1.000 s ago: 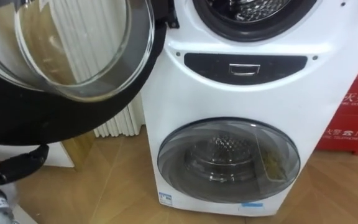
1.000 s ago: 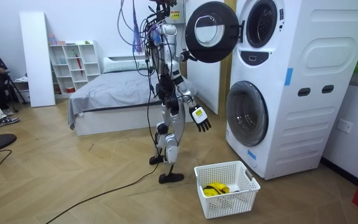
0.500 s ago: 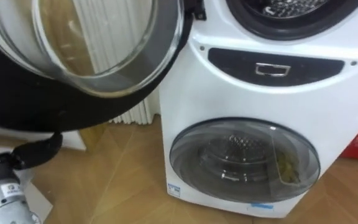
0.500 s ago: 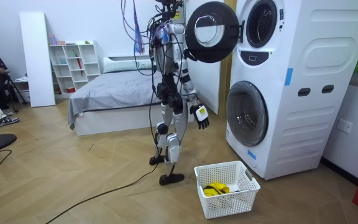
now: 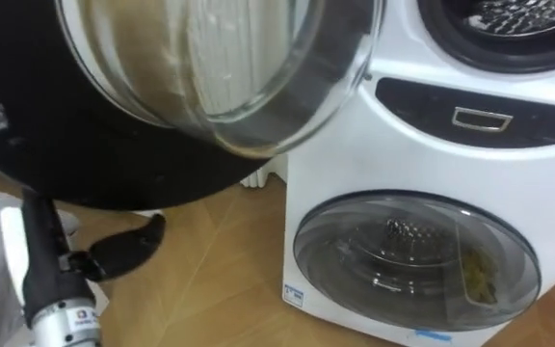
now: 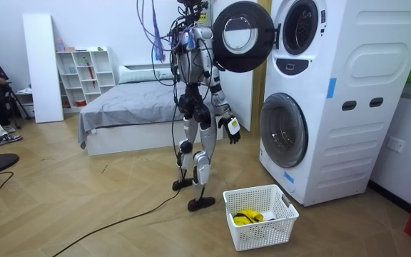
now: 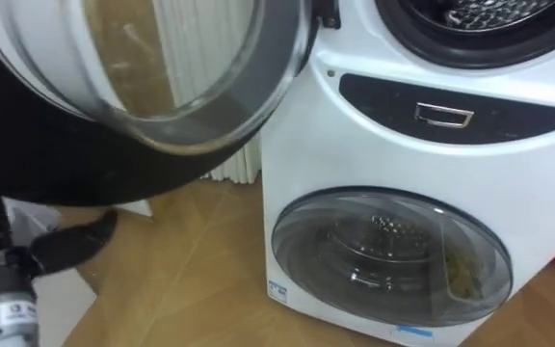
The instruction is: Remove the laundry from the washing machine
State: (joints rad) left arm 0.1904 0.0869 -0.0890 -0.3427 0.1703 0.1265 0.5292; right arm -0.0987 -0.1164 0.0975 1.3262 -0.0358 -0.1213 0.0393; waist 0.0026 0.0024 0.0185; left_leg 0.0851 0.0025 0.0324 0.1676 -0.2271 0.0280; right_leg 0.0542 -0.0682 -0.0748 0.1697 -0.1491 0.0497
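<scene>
The robot steps nearer the washing machine (image 6: 337, 107): in the room view its trunk and feet now stand closer to the open door (image 6: 242, 36) and the white basket (image 6: 270, 232). The head camera swings along, so the door looms larger in the eye views. The left hand (image 5: 48, 265) rises further into sight, more wrist showing, with the door's black rim now just above the fingers (image 5: 123, 247) and the lower window (image 5: 417, 255) to their right. Those fingers are still spread as wide as before.
</scene>
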